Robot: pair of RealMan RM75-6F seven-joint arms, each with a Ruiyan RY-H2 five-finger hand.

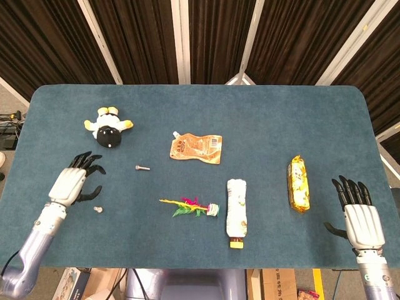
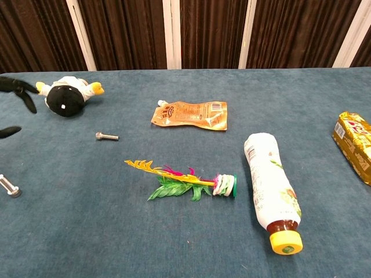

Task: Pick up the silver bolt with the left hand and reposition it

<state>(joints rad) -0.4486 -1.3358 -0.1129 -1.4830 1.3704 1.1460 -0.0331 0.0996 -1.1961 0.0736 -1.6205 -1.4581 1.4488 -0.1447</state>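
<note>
Head view has the left hand (image 1: 78, 181) empty, fingers spread wide, on the robot's side of the plush toy (image 1: 107, 127). A silver bolt (image 1: 97, 209) lies further from the toy again, just beside the hand and apart from it, its shank slanting in the chest view. A second bolt (image 1: 142, 167) lies crosswise, nearer the toy. I'd say the left hand reaches either easily. The right hand (image 1: 359, 215), flat and open, is well away from the toy.
</note>
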